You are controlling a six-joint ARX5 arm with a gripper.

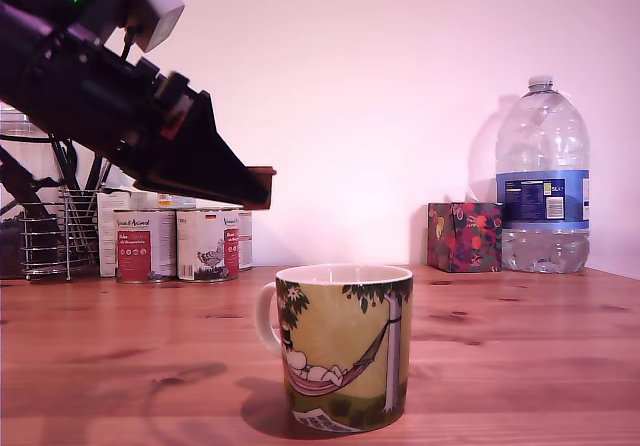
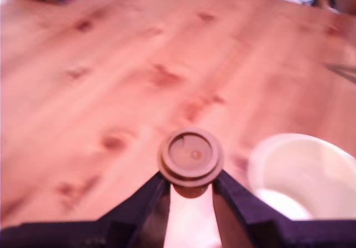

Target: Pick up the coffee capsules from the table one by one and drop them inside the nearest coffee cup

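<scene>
Exterior view: black gripper (image 1: 262,188) held in the air at the view's left, above table height, with a brown coffee capsule (image 1: 262,173) just visible at its tip; the tip is above and to the view's left of the coffee cup (image 1: 344,345), not over its mouth. The cup stands upright on the wooden table (image 1: 520,346), handle toward the view's left. At the back (seen clearly in this view only): labelled tins (image 1: 178,244) and a wire rack (image 1: 45,231) at the view's left, a patterned box (image 1: 464,236) and a large water bottle (image 1: 543,178) at the view's right. Wrist view: the capsule (image 2: 191,157) shows its round end, held between the two dark fingers (image 2: 146,199), which are closed narrowly on its body below the flange. The cup's cream inside (image 2: 303,173) lies just beside the capsule; the table (image 2: 139,75) is blurred, its knots showing.
</scene>
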